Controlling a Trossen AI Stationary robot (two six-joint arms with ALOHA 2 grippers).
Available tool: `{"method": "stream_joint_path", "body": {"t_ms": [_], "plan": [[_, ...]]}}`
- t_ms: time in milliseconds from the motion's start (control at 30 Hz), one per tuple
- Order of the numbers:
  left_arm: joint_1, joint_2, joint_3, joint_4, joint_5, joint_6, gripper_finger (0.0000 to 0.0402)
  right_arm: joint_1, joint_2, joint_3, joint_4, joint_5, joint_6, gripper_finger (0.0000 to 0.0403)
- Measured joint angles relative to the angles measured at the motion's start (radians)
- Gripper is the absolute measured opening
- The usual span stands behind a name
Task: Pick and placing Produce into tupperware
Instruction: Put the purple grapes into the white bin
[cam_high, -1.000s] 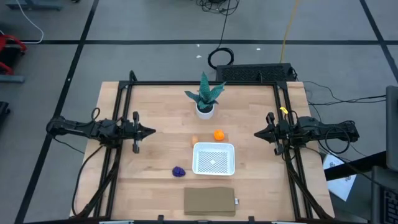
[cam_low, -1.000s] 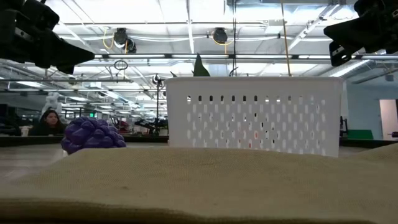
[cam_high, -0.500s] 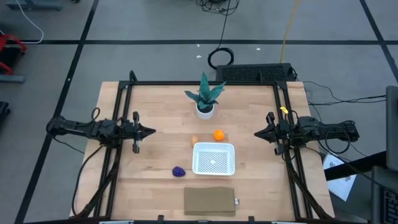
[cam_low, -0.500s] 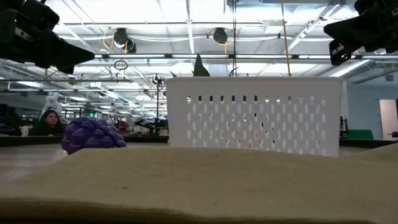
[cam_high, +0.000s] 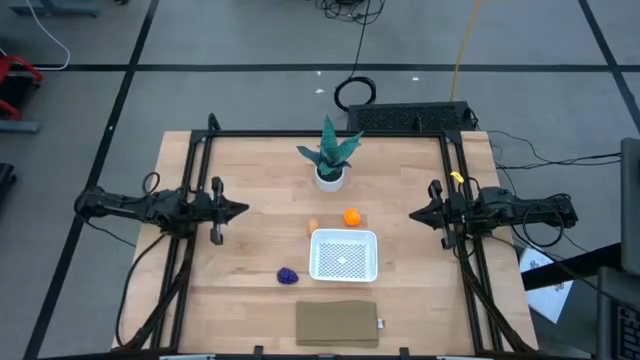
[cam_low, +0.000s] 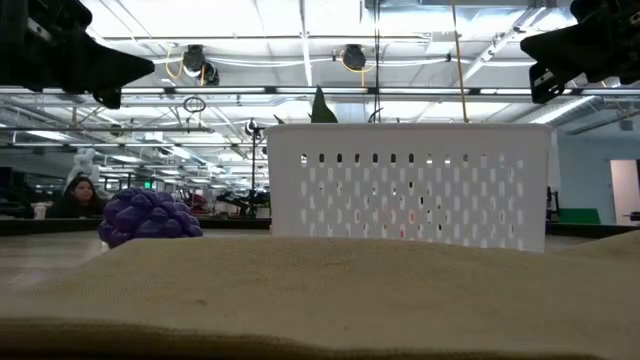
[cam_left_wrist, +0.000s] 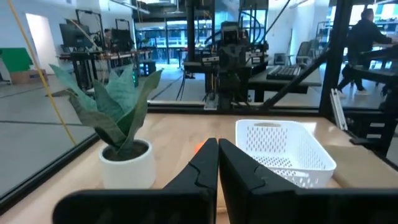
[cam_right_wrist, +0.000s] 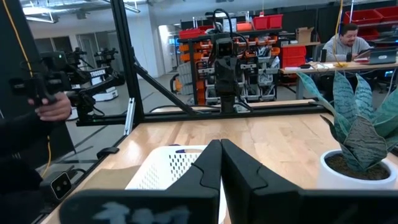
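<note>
Left gripper (cam_high: 243, 210) is hanging above the table's left side, fingers closed together, gripping nothing. Right gripper (cam_high: 414, 214) is mirroring it on the right, likewise clenched and empty. Tupperware (cam_high: 344, 254) is sitting centrally; orange ball (cam_high: 351, 216) and tan-orange piece (cam_high: 314, 226) are lying just behind it, purple lump (cam_high: 288, 275) beside its left.

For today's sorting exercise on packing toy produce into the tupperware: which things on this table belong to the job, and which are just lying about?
Belonging to the job:
- dark purple lumpy toy piece
- round bright orange ball
- small tan-orange piece
- white shallow square mesh-bottomed container

Just lying about:
- green spiky plant in a white pot
- flat tan-brown rectangular pad
</note>
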Motion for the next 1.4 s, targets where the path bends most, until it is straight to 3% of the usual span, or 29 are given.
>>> {"method": "stream_joint_path", "body": {"t_ms": [133,367,867,1233,1400], "plan": [[0.0,0.001,0.001,0.118,-0.027,0.024,0.0017,0.0,0.005,0.0,0.0,0.0,-0.026,0.0],[0.0,0.059,0.009,0.14,-0.019,0.068,0.0017,0.0,0.012,0.0,0.001,0.0,-0.052,0.0],[-0.039,0.499,0.324,0.059,-0.067,0.051,0.0016,0.0,0.012,0.0,0.0,0.0,-0.067,0.0],[-0.122,0.665,0.437,0.06,-0.061,0.072,0.0016,0.0,0.012,0.0,0.0,0.0,-0.067,0.0],[-0.16,0.714,0.482,0.061,-0.107,0.07,0.0016,0.0,0.012,0.0,0.0,0.001,-0.067,0.0]]}}
